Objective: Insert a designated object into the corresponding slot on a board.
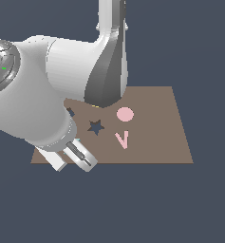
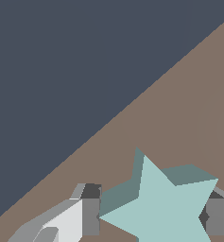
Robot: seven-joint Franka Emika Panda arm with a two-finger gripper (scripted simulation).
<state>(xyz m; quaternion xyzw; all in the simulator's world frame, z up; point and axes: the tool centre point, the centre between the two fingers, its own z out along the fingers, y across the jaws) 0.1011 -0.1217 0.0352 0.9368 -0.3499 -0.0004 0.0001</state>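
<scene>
The pale teal star (image 2: 165,208) lies on the brown board (image 2: 179,118) between my two fingers (image 2: 90,215), whose pads touch its points on both sides. In the exterior view my gripper (image 1: 73,159) is low over the board's (image 1: 156,133) front corner on the exterior view's left. Only a sliver of the star (image 1: 77,140) shows there, behind the hand. The dark star-shaped slot (image 1: 96,126) is empty, a short way from the gripper toward the board's middle.
A pink round disc (image 1: 125,114) and a pink V-shaped piece (image 1: 122,139) lie on the board beyond the slot, toward the exterior view's right. Part of another dark cut-out (image 1: 70,112) shows beside my arm, which hides the board's left part.
</scene>
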